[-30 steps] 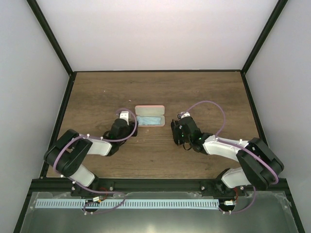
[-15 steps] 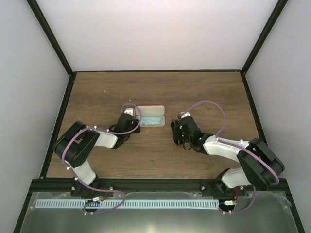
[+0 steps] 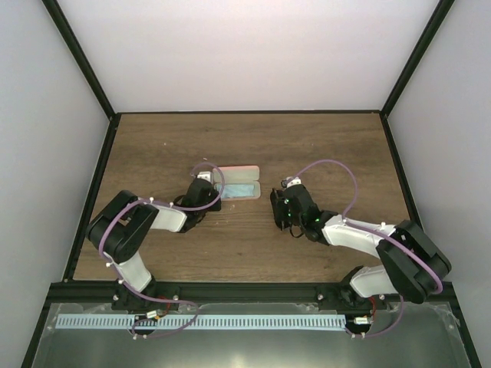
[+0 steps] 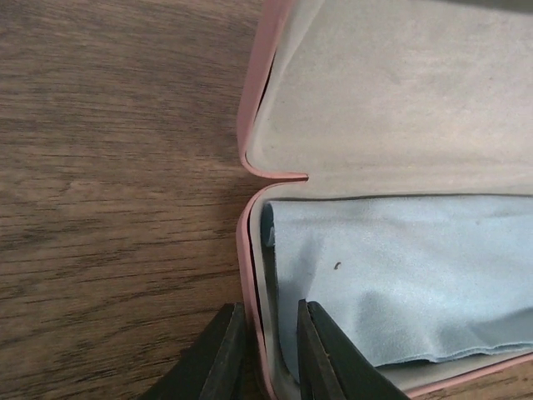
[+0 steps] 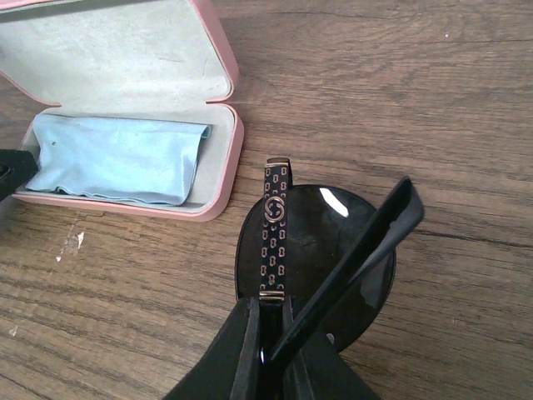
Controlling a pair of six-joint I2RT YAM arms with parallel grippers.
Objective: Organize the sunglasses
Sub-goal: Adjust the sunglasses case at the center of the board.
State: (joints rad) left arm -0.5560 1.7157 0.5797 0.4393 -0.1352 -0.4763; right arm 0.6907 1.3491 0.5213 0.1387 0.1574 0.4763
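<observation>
The sunglasses (image 5: 316, 250) have dark lenses and a slim temple arm with a gold pattern. My right gripper (image 5: 266, 333) is shut on them at the folded temple arms and holds them low over the wood, just right of the pink case (image 5: 226, 75). The case lies open with the light blue cloth (image 5: 117, 158) in its near half. My left gripper (image 4: 266, 350) is closed over the case's left end wall (image 4: 246, 250), one finger outside, one inside on the cloth (image 4: 400, 267). In the top view the right gripper (image 3: 281, 208) is right of the case (image 3: 238, 173) and the left gripper (image 3: 212, 198) is at its left end.
The case sits mid-table on the brown wooden tabletop (image 3: 322, 146). White walls with black frame posts (image 3: 90, 92) enclose the table on three sides. Purple cables (image 3: 337, 165) loop above both arms.
The left gripper moved up and right to the case's left end and closed over its wall, then stayed. The case shifted slightly. The right gripper with the sunglasses barely moved.
</observation>
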